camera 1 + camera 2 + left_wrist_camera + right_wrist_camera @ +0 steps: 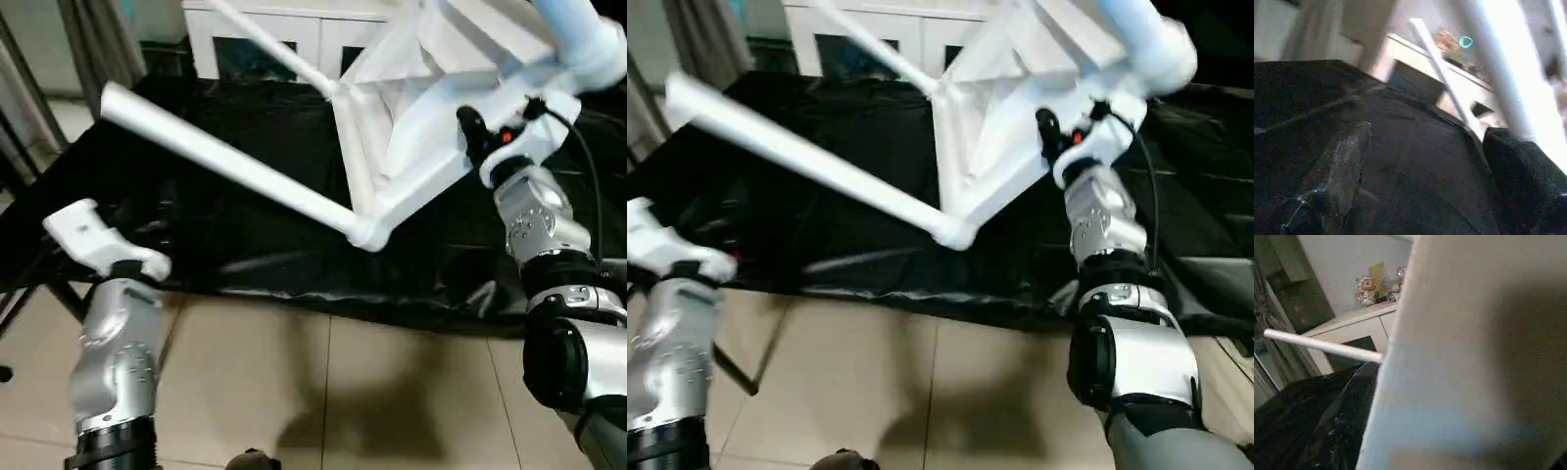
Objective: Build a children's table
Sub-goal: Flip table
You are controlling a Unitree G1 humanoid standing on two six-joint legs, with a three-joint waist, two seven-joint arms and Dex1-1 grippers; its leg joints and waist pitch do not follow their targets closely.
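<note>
The children's table hangs tilted above the black sheet, its white ribbed underside (431, 117) facing me. One long white leg (225, 162) runs from the near corner socket (370, 233) up to the left. A second leg (274, 44) slants off behind it, and a third leg (588, 34) sticks out at the top right. My right gripper (477, 132) is shut on the top's right rim, a black finger showing against the white plastic. My left gripper (1427, 132) is open with nothing in it, low at the left beside the sheet's near edge, well short of the long leg.
A black sheet (245, 255) covers the low work surface. The white cabinet (201, 39) with glass doors stands behind it. Tiled floor (343, 392) lies in front, between my forearms. Grey curtains (88, 39) hang at the far left.
</note>
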